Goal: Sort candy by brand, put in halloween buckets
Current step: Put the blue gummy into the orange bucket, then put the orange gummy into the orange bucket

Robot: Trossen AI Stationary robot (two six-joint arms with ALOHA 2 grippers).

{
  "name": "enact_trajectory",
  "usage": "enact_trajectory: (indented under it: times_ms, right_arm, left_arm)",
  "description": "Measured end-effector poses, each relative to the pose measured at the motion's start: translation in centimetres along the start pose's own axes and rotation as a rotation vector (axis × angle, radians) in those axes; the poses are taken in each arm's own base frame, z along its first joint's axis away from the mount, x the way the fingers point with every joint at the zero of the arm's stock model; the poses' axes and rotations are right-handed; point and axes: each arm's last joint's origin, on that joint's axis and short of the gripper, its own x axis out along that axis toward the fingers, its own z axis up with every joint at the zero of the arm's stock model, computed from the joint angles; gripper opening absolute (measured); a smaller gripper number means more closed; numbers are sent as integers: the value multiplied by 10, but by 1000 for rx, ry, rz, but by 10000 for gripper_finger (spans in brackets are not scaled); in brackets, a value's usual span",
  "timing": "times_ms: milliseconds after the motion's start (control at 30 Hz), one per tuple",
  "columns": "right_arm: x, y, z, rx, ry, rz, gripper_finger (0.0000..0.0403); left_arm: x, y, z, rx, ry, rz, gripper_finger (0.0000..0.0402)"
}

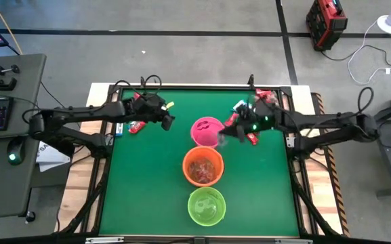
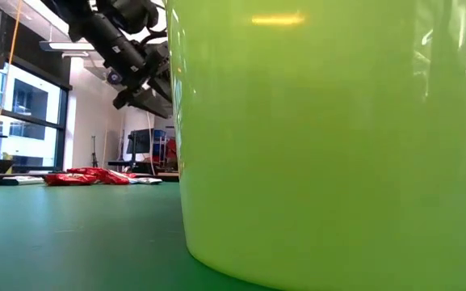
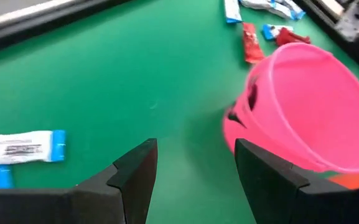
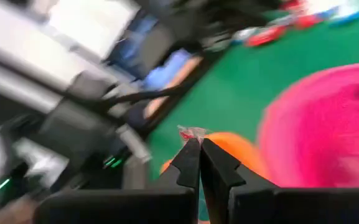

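**Green bucket hogs the low camera, right gripper pinching a red wrapper**

From above, the three buckets sit in a column down the middle of the green table: pink bucket on top, orange bucket in the middle with candy inside, green bucket at the bottom of the frame. The pink and orange ones look like they touch; the green one sits just below.

The right gripper is at the pink bucket's right rim. In its wrist view the jaws are pressed together with a scrap of red wrapper poking out at the tips, so it's holding a candy, though the shot is smeared and the brand can't be read.

The left gripper hangs to the upper left of the pink bucket, jaws standing wide with nothing between them.

Loose candy is in two spots: a few packets under the left arm, and a pile at the upper right of the table, partly covered by the right arm.

The low view is mostly blocked by the green bucket's wall; only some red packets at the left and an arm above them show.
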Motion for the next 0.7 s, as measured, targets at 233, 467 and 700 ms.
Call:
enact_trajectory:
  times_ms: [233,467,700]
  right_arm:
    - [26,24,-30,-87,128,95,1]
    - [61,25,-25,-149,257,-80,49]
    - [78,40,-15,-342,503,-168,171]
  left_arm:
    - [3,-3,3,-25,-14,-56,204]
    - [2,-5,5,-27,-22,-89,204]
    - [2,-5,4,-26,-16,-97,204]
